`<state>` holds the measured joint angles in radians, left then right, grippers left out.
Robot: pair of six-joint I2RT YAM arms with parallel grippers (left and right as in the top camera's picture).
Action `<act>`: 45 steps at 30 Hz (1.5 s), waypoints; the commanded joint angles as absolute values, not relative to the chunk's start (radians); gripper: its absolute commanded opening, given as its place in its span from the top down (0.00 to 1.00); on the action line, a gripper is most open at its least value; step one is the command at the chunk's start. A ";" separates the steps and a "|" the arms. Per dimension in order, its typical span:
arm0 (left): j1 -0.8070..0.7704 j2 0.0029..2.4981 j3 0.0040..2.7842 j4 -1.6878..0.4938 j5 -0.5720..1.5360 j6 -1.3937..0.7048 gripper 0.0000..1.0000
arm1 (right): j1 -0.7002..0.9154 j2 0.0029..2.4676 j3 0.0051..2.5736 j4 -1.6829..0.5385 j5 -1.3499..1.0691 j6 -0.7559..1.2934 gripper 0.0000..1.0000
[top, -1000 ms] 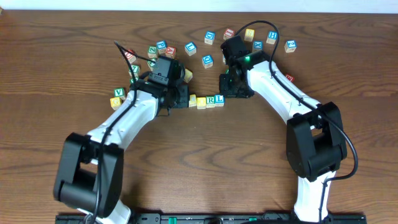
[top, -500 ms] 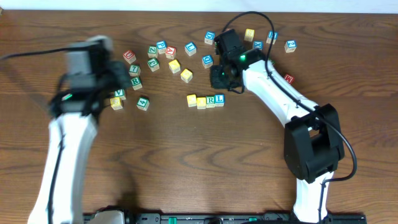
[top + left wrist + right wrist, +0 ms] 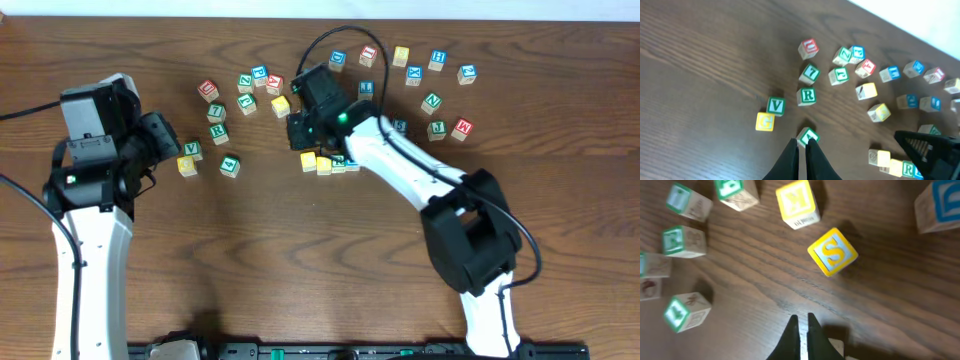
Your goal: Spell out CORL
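Note:
A row of small wooden cubes lies mid-table: two yellow-topped cubes [image 3: 308, 160] [image 3: 324, 166], then the green R cube [image 3: 340, 164]. My right arm hides most of the blue L cube after it. In the left wrist view the row sits at lower right, with the yellow cubes [image 3: 876, 157] and the R cube [image 3: 910, 169]. My right gripper [image 3: 298, 128] [image 3: 801, 317] is shut and empty, hovering just behind the row's left end. My left gripper [image 3: 172, 143] [image 3: 801, 144] is shut and empty, far left of the row, above a green-lettered cube [image 3: 808, 135].
Loose letter cubes are scattered behind the row: a yellow S cube [image 3: 832, 251], a yellow K cube [image 3: 797, 200], a green V cube [image 3: 191, 150], a green R cube [image 3: 806, 96], and several more at the back right [image 3: 437, 60].
My left arm has pulled back from the row to the far left. My right arm has swung left and now reaches over the row's right end.

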<state>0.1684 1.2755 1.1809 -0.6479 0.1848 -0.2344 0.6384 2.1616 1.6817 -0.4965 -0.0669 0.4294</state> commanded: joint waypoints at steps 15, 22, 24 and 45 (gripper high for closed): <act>0.174 1.300 1.191 -0.659 0.186 -0.222 0.93 | 0.677 2.243 1.694 -0.456 -0.081 0.384 0.99; 0.174 1.300 1.191 -0.659 0.163 -0.221 0.93 | 0.696 2.243 1.694 -0.491 -0.047 0.424 0.99; 0.174 1.300 1.191 -0.659 0.163 -0.221 0.92 | 0.696 2.243 1.694 -0.503 -0.031 0.435 0.99; 0.174 1.300 1.191 -0.659 0.163 -0.221 0.92 | 0.696 2.243 1.694 -0.547 0.050 0.501 0.99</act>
<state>0.1684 1.2942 1.1809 -0.6552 0.1768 -0.2344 0.6960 2.2326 1.6821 -0.5430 0.0238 0.4828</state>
